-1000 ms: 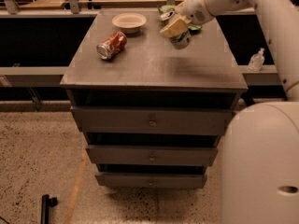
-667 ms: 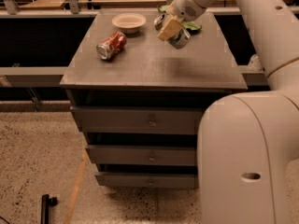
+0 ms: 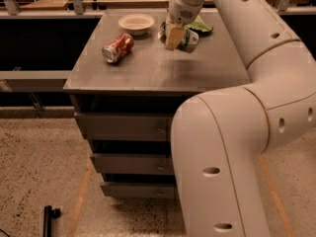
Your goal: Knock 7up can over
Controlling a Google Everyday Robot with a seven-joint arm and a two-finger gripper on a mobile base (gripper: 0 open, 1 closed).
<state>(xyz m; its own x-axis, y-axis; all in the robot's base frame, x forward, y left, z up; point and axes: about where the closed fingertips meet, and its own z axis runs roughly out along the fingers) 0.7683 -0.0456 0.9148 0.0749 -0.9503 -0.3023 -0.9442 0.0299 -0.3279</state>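
Above the cabinet top, gripper holds the 7up can [image 3: 190, 40]

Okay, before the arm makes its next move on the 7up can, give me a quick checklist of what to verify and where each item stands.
1. Gripper at target: ok. It is over the back of the grey cabinet top, right against the silver-white aluminium 7up can with green markings.
2. 7up can tipped over: cannot tell. The gripper hides part of it, though it looks tilted.
3. Right can chosen: ok. The red and silver drink can lies on its side, apart, toward the view's left.
4. White bowl out of the path: ok, apart from the gripper.
5. Green snack bag: not ok. It sits just behind the 7up can and might get pushed.
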